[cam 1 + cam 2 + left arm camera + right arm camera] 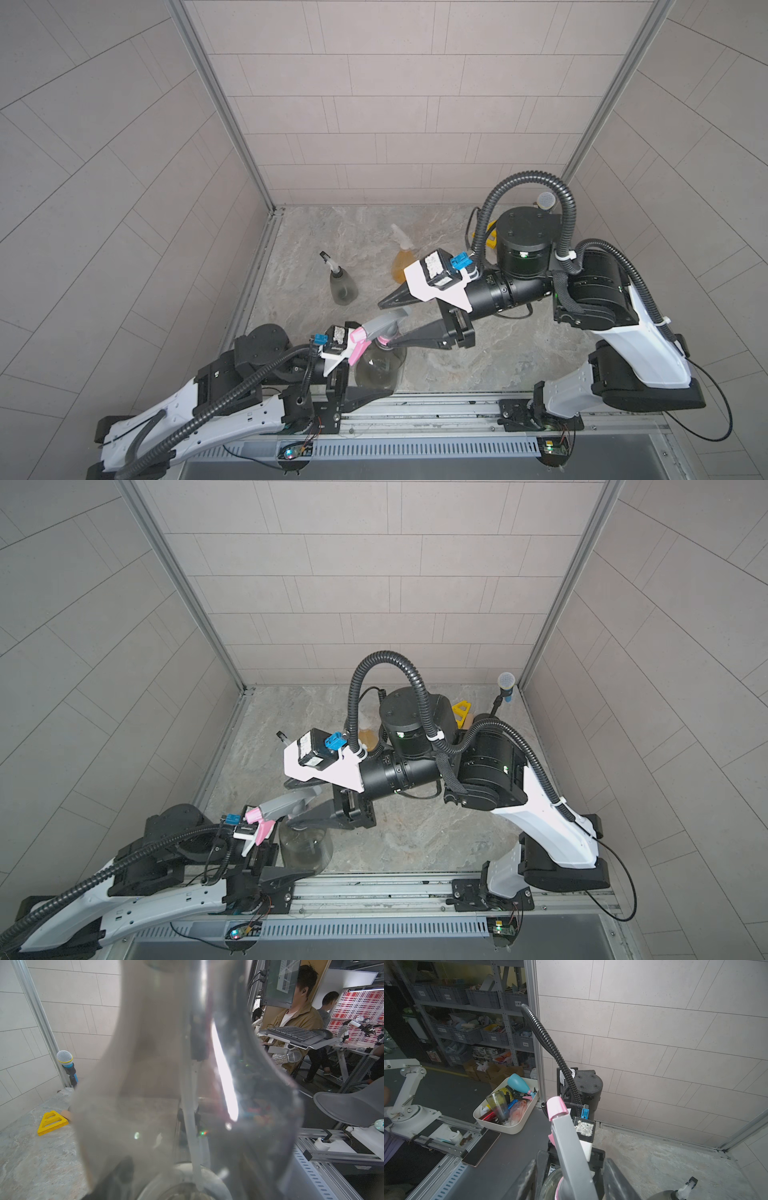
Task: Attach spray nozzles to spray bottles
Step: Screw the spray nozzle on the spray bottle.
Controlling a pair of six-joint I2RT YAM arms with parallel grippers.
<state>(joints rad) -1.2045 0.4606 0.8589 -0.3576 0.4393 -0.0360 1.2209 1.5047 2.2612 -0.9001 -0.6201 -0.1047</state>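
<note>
we saw a grey marbled tabletop (pixel 498 361) bearing a smoky grey bottle (pixel 344 286), an amber bottle (pixel 401 264), a yellow triangle (pixel 53 1123) and a microphone (pixel 64 1059).

Blue-handled mic (pixel 507 682) standing in the far right corner, yellow triangle thing (pixel 462 712) lying near it on the marble tabletop (pixel 415 833).

- Reaching in low from the near left with the left arm (pixel 232 415), forearm almost level.
- Clamped on the smoky grey bottle (pixel 380 359) with the left hand (pixel 376 374): one finger (pixel 368 395) plain on the near side, the other hidden behind.
- Coming from the right with the right arm (pixel 640 340), elbow raised, wrist angled down.
- Straddling the grey-and-pink nozzle (pixel 374 326) with the right hand (pixel 386 325), fingers (pixel 525 1178) parted, a gap on each side.
</note>
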